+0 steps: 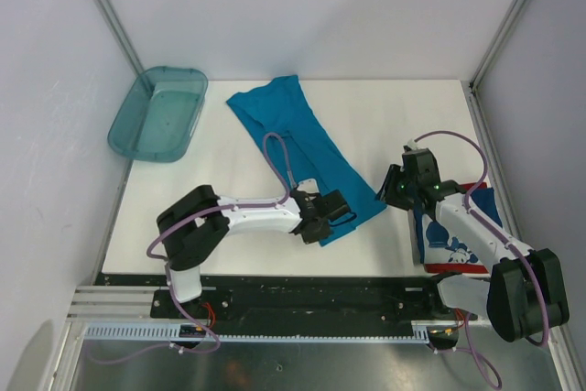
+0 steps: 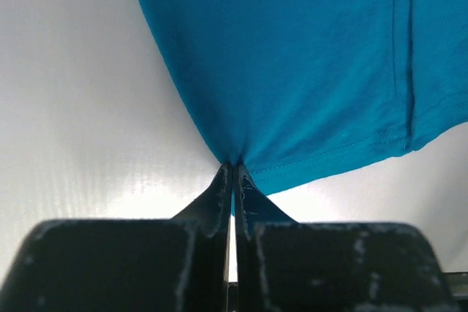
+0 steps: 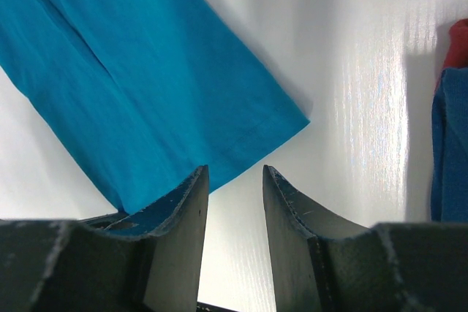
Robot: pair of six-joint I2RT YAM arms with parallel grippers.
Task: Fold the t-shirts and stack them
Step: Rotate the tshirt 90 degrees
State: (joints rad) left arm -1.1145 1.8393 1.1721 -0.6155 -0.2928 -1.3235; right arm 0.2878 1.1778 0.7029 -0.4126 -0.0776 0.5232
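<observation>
left gripper (image 2: 232,169), mine: clamped on teal shirt (image 2: 307,71) hem. my right gripper (image 3: 234,174): apart, above table (image 3: 358,107) beside teal shirt. dark shirt (image 1: 446,246): folded, right.

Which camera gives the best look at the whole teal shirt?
The top external view: it shows the teal shirt end to end. The left wrist view shows only an edge pinched in the left gripper; the right wrist view shows one end near the open right gripper.

Translucent teal bin (image 1: 160,121), far-left corner of white table (image 1: 211,164)
</observation>
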